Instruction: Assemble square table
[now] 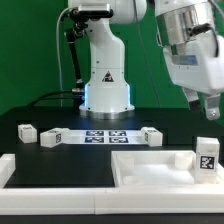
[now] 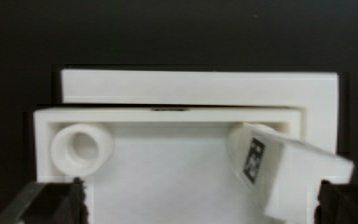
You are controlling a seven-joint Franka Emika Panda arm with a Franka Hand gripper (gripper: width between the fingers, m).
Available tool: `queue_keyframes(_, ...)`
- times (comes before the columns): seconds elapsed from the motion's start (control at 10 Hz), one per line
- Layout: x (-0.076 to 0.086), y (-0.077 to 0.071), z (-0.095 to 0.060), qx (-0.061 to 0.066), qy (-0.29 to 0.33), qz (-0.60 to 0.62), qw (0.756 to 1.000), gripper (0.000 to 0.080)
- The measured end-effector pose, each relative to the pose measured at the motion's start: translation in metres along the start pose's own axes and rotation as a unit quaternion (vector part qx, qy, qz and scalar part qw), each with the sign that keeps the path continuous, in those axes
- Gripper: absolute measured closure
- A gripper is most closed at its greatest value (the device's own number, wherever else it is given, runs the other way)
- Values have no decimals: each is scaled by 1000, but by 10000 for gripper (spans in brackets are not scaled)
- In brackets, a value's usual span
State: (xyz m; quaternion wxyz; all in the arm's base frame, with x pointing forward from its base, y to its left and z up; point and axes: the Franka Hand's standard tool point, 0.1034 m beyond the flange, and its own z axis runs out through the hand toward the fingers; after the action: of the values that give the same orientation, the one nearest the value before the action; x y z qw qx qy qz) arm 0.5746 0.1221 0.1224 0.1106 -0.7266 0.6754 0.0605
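The white square tabletop (image 1: 150, 168) lies tray-like at the front, on the exterior view's right. One tagged white leg (image 1: 207, 156) stands in its corner on that right side. In the wrist view the tabletop (image 2: 176, 170) shows a round socket (image 2: 83, 148) in one corner and the tagged leg (image 2: 274, 160) in the other. My gripper (image 1: 208, 106) hangs open above that leg, apart from it. In the wrist view the gripper (image 2: 194, 205) holds nothing, and its dark fingers (image 2: 51, 203) frame bare tabletop. Three more legs (image 1: 25, 131), (image 1: 50, 137), (image 1: 150, 135) lie loose on the black table.
The marker board (image 1: 105, 135) lies in front of the robot base (image 1: 105, 95). A long white border rail (image 1: 50, 172) runs along the front on the exterior view's left. A white bar (image 2: 194, 85) sits just beyond the tabletop's rim in the wrist view.
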Motion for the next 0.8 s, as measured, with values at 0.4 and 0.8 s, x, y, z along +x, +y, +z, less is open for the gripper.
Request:
queue_keyframes(0.4,-4,3,-1,-9,6,-169,986,151)
queue_keyframes(0.8,4,23,12,-2,14,-343,939,151)
